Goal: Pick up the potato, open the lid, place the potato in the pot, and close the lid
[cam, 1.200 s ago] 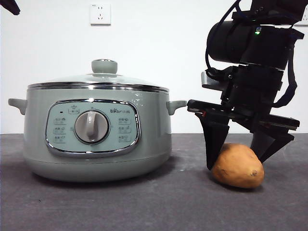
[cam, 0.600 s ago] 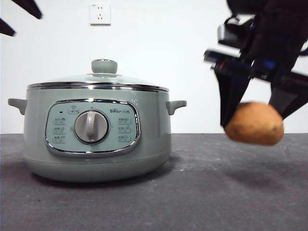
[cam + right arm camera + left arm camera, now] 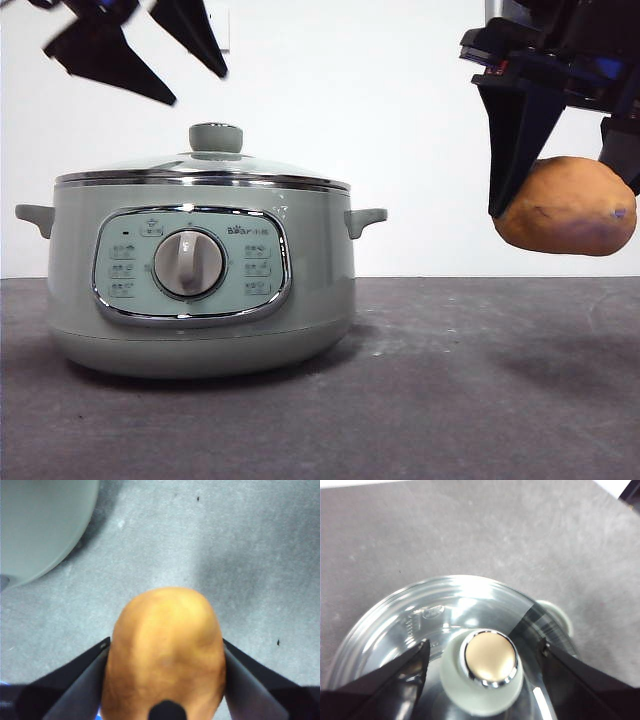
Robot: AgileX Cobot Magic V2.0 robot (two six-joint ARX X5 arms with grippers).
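Note:
The orange-brown potato [image 3: 568,207] [image 3: 167,650] hangs well above the table at the right, with my right gripper [image 3: 560,190] [image 3: 165,652] shut on its two sides. The sage-green pot [image 3: 200,275] stands at the left, its glass lid [image 3: 205,165] [image 3: 445,615] resting on it. Above the lid's green knob [image 3: 216,137] [image 3: 487,672] hovers my left gripper [image 3: 165,75] [image 3: 482,655], open, one jaw on each side of the knob and clear of it.
The pot's side [image 3: 40,525] shows at a corner of the right wrist view. A dark grey table [image 3: 450,400] runs under everything. A white wall with a socket [image 3: 222,30] stands behind.
The right gripper has lifted the potato from the table to above the pot's handle height and moved slightly right. The left gripper has come across from the top corner to above the lid's knob.

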